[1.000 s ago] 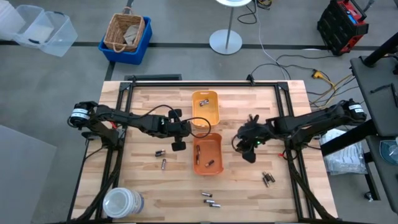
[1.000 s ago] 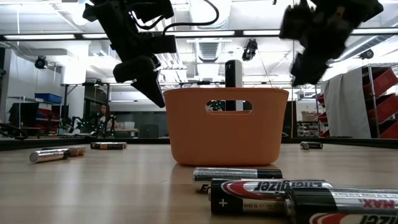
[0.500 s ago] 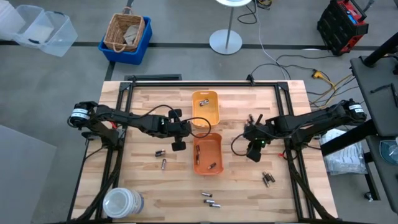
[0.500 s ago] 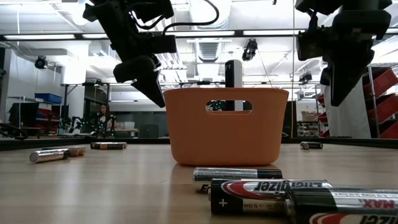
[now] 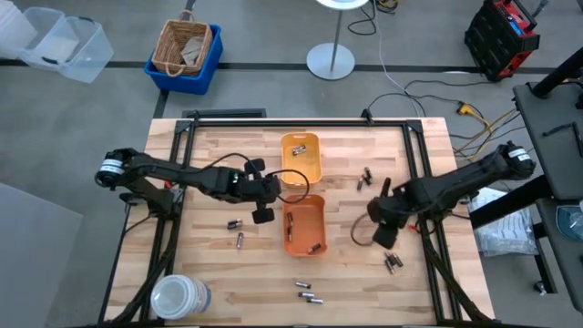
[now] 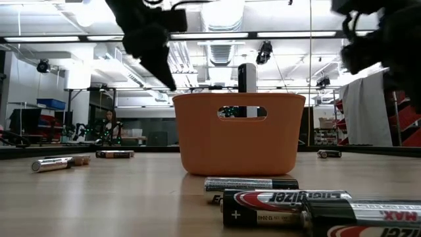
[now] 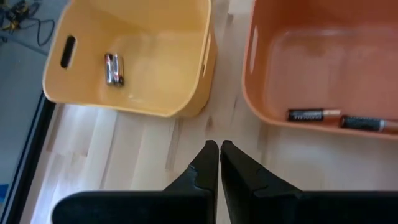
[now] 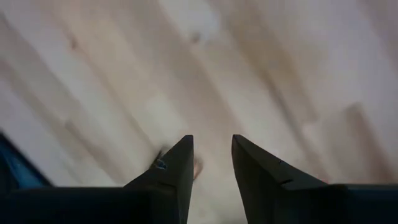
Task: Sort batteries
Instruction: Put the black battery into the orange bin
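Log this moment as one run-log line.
left gripper: shut, empty, between trays | right gripper: open, above table | orange tray: three batteries

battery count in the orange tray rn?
3. First battery lies flat on the orange tray floor; second battery lies just past its end. Others may be hidden.

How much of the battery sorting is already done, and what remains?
Done: batteries lie in the yellow tray and the orange tray. In hand: nothing; the left tool is shut and empty, the right tool open over bare wood. Left: loose batteries on the table.
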Controlling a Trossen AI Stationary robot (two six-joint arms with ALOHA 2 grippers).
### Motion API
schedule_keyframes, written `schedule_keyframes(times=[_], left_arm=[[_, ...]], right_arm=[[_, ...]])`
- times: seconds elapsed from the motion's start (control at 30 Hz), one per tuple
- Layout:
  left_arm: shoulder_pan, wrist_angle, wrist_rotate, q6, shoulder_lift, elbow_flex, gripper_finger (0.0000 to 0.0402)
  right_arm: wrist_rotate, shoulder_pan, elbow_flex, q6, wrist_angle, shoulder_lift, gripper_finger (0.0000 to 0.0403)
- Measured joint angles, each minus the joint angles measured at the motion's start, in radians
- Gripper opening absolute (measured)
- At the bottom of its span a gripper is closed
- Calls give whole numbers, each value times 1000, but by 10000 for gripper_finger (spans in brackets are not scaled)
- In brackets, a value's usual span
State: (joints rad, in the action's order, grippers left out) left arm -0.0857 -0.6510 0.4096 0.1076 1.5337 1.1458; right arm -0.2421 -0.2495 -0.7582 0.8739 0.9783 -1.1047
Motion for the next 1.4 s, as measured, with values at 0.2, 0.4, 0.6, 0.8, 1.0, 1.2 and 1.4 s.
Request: schedule_keyframes(times=[0.2, 0.4, 0.6, 0.8, 1.0, 1.2, 1.4], left_arm=[[-38, -3, 86, 21, 0, 4, 0], [-116, -3, 220, 89, -11, 4, 0], [-206, -1, 299, 170, -14, 6, 0], [-270, 0, 341, 260, -14, 6, 0], [-310, 4, 346, 313, -14, 6, 0], [-332, 11, 378, 343, -15, 6, 0], [-338, 21, 378, 348, -15, 6, 0]], right_arm=[[20, -203, 0, 221, 20, 9, 118], [107, -412, 0, 431, 19, 10, 129], [210, -596, 0, 616, 15, 10, 130], [269, -700, 6, 747, 10, -22, 130], [268, -735, 7, 784, -17, -102, 130], [267, -737, 7, 776, -82, -180, 130], [238, -737, 8, 767, -84, -234, 130]])
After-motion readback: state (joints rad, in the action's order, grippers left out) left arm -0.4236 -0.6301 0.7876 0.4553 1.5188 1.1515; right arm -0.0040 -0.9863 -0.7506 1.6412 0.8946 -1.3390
